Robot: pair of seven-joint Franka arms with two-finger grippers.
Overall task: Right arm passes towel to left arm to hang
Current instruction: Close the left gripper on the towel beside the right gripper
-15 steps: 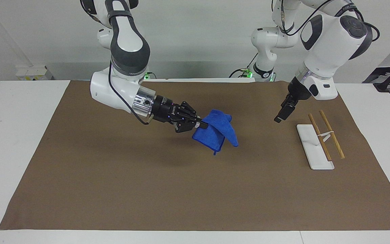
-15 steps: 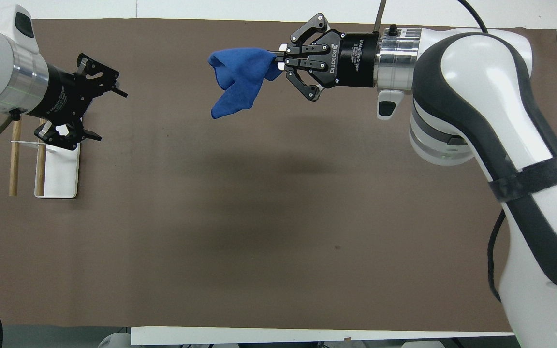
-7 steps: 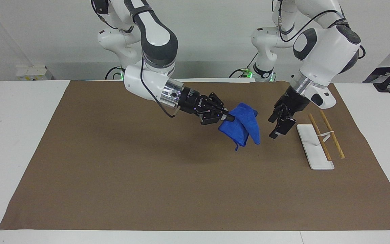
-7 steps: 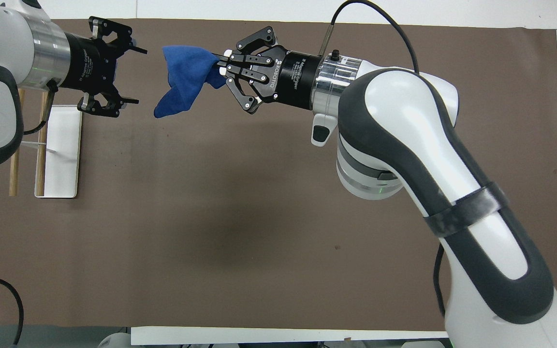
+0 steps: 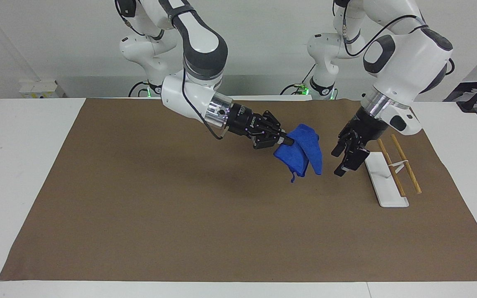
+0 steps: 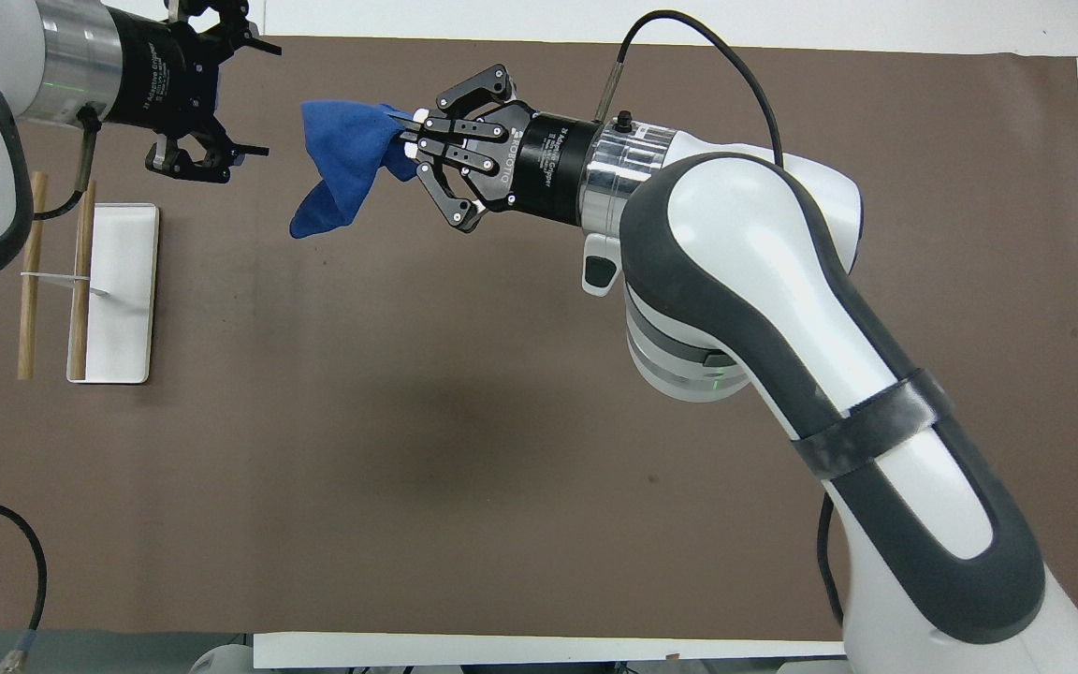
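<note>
The blue towel hangs folded in the air over the brown mat, pinched at one upper edge. My right gripper is shut on the towel and reaches toward the left arm's end of the table. A thin loop dangles from the towel's lowest corner. My left gripper is open and points at the towel's free side. A narrow gap separates it from the cloth, and it touches nothing.
A white flat rack base lies on the mat under the left arm. Two wooden rods are held across a thin white upright beside it. The brown mat covers the table's middle.
My right arm has carried the towel toward the left arm's end of the table. My left gripper has swung in toward the towel, so the gap between them has shrunk.
</note>
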